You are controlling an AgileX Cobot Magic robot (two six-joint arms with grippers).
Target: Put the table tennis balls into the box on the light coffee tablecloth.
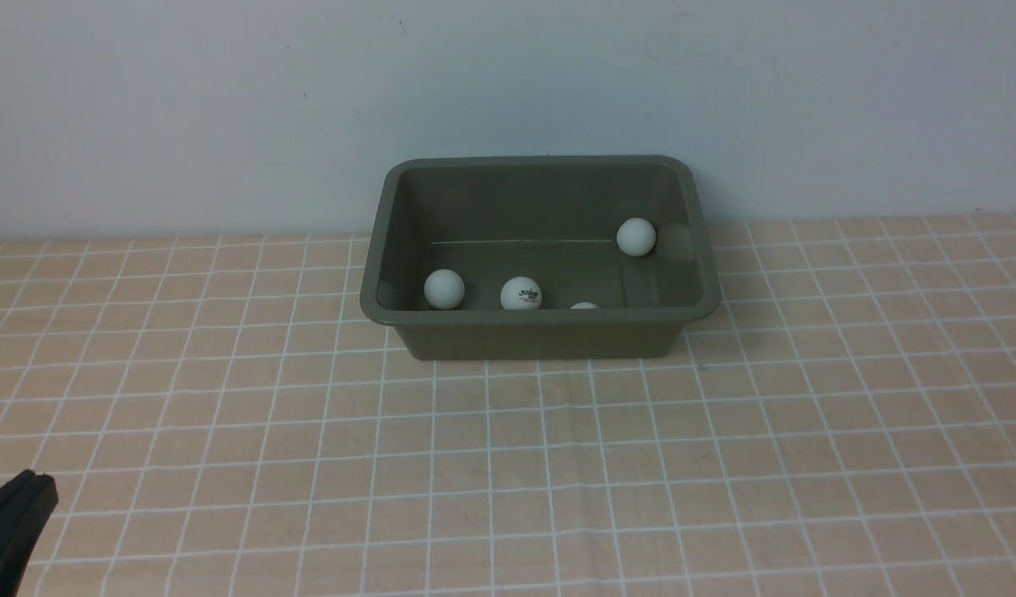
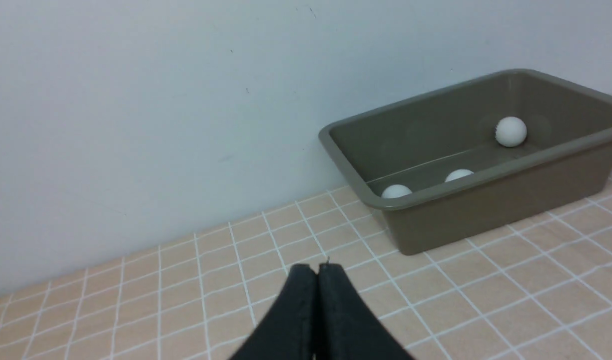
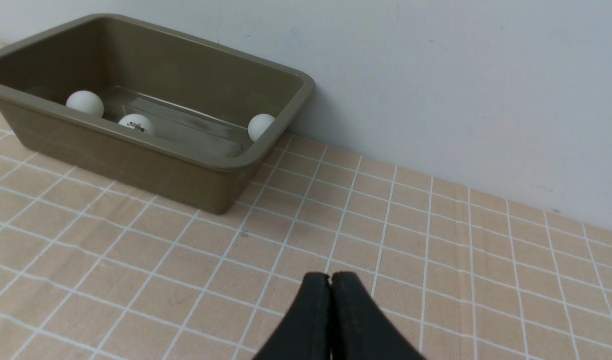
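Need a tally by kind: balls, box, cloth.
Small matte white table tennis balls, all inside the box: 4
Rectangular dark olive-grey plastic box: 1
Peach-tan tablecloth with white grid lines: 1
Total: 6

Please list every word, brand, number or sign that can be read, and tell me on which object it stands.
No text can be read with certainty.
Dark lettering on one white ball in the box: too small and blurred to read.
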